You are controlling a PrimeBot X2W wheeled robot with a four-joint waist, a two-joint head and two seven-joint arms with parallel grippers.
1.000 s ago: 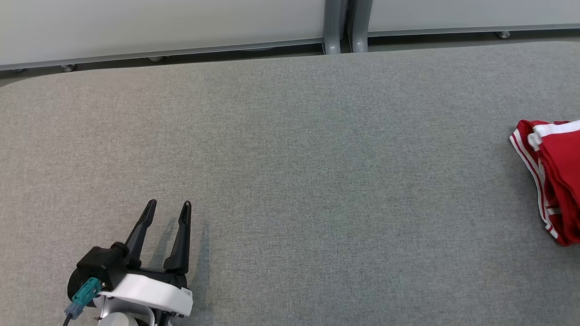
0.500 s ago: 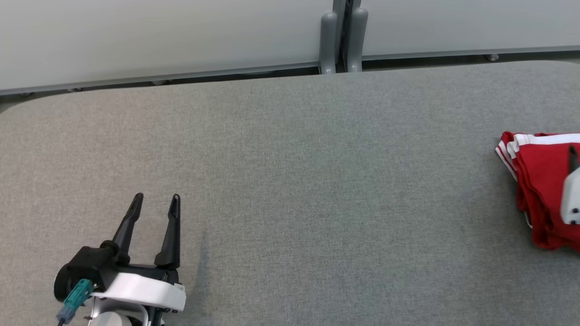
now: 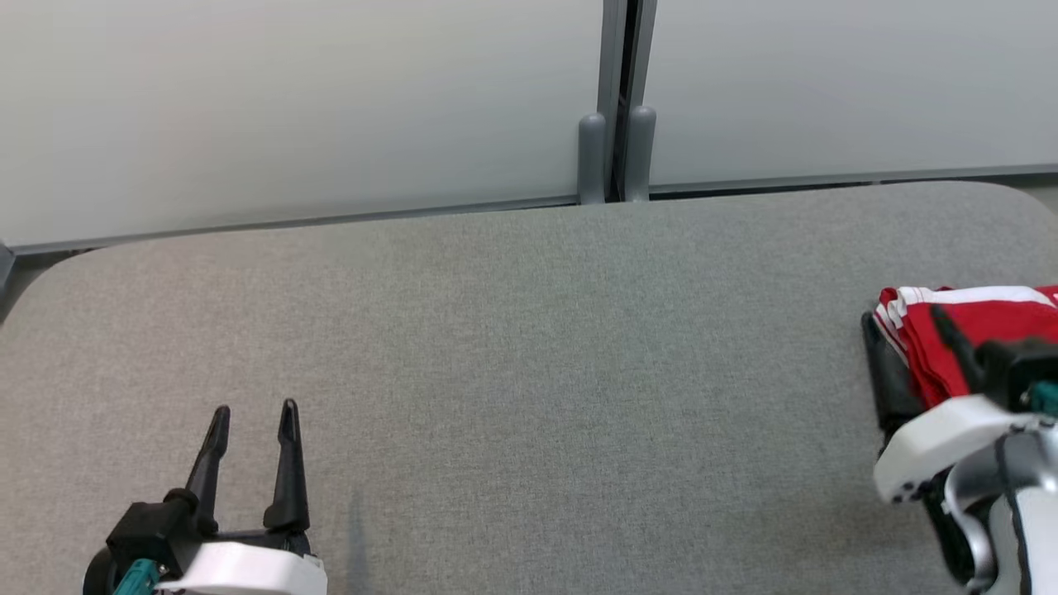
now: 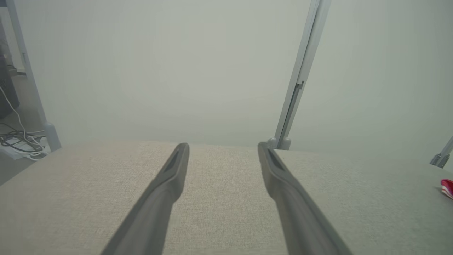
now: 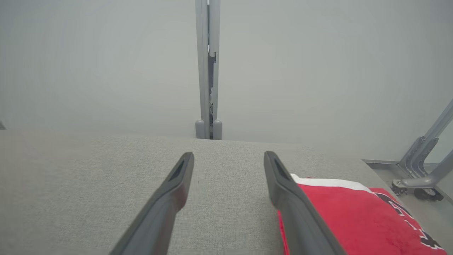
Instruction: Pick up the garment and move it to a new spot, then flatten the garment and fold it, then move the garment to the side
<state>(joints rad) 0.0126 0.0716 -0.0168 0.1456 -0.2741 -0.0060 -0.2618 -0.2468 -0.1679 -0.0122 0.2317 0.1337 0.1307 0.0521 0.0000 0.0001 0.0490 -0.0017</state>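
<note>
Shifted since a second ago: head camera tilted upward, so more partition (image 3: 289, 107) and less near worktop (image 3: 529, 372) framed; not counted as motion of things. Logged right gripper (image 3: 903, 316) newly in at the right edge, on a white-cased wrist rising from the near right corner. Out of frame a second ago, only a white casing over red cloth half a second ago.

Noted fingers spread wide, pointing far, holding nothing. Checked from its own wrist: right gripper (image 5: 229, 154) with bare grey fabric between the fingers, right finger overlapping the garment's left edge. Could not tell whether touching or just above.

Logged left gripper (image 3: 254, 408) at near left, fingers pointing far, equally wide, empty, low over the worktop. Same spread as before, but raised and turned slightly.

Located garment (image 3: 984, 318) at the right end of the worktop, folded into a bundle, red with white trim, partly cut by the frame edge. Black lettering seen on it from the right wrist.

Noted twin grey post (image 3: 616, 157) at the far edge, mid-partition. Seen from the left wrist: cables (image 4: 17, 138) on the floor, far left.
</note>
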